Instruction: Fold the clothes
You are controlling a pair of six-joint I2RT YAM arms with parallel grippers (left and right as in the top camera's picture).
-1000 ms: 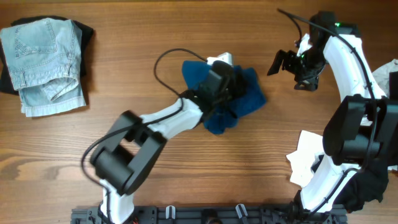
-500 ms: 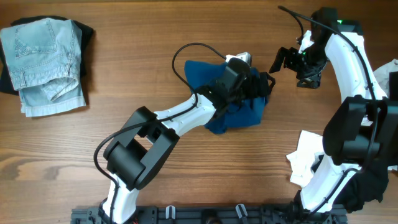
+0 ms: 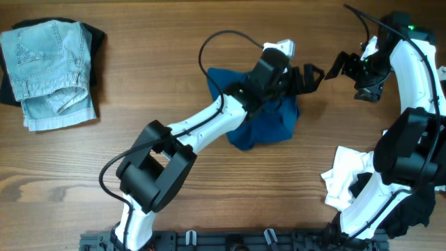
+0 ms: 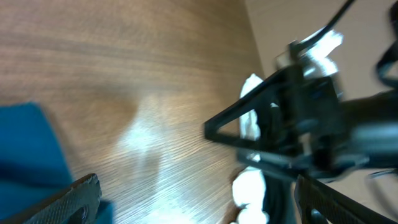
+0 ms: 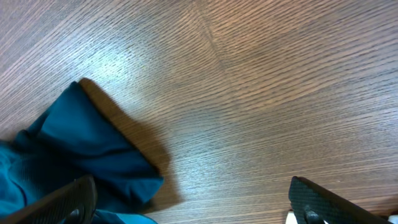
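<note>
**Overhead view, with 2 wrist views.** A crumpled dark blue cloth shirt [image 3: 261,125] lies unfolded in a heap near the middle of the brown wood-grain worktop [image 3: 174,42]. The left arm reaches diagonally over the heap from the near edge. The left gripper [image 3: 312,72] stands just past the heap's upper right edge, above bare wood. Its jaws are spread wide with nothing between them. The left wrist view agrees: 1 dark finger sits at each lower corner with nothing held between, and a strip of the shirt shows at the left edge.

The right gripper [image 3: 341,65] stands just to the right of the left gripper, near it but not touching. Its jaws are also wide apart and empty. In the left wrist view it appears ahead as a blurred black frame. The right wrist view shows its 2 fingers at the lower corners, with a folded corner of the shirt on the wood at lower left.

At the far left of the worktop, a folded pale blue denim garment [image 3: 49,70] rests on a black garment [image 3: 97,38], well apart from the shirt. Beside the right arm's base lie a rumpled white cloth [image 3: 345,178] and a dark cloth heap [image 3: 418,213].
</note>
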